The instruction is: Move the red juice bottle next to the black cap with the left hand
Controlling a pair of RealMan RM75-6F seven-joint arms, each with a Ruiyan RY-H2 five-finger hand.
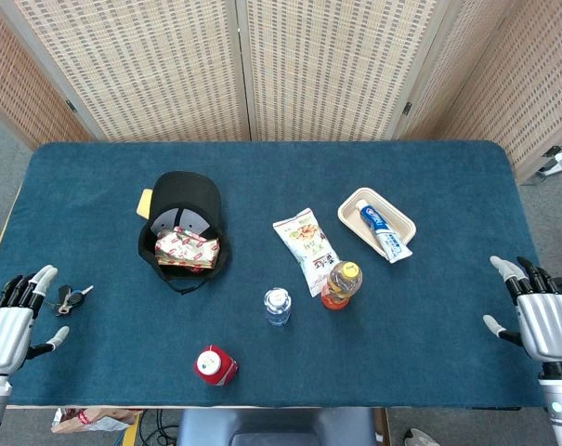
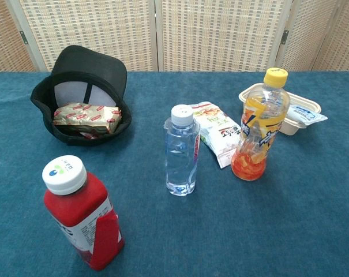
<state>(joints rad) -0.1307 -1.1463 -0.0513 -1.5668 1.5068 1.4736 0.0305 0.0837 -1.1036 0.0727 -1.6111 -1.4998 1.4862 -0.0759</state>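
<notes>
the left hand is held open above the table edge, fingers spread, holding nothing; the red juice bottle stands upright near the front, well apart from the black cap; approach from the side, grip its body below the white lid, keep it vertical

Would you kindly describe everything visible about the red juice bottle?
The red juice bottle stands upright near the table's front edge, nearest the robot. It looks like clear plastic filled with red juice, squarish in body, topped by a white screw cap bearing a small printed logo. A label with a white panel and small print wraps its side. Nothing touches it but the blue cloth beneath; both hands are away at the table's ends. The cap lies farther back, the water bottle to its right.
</notes>
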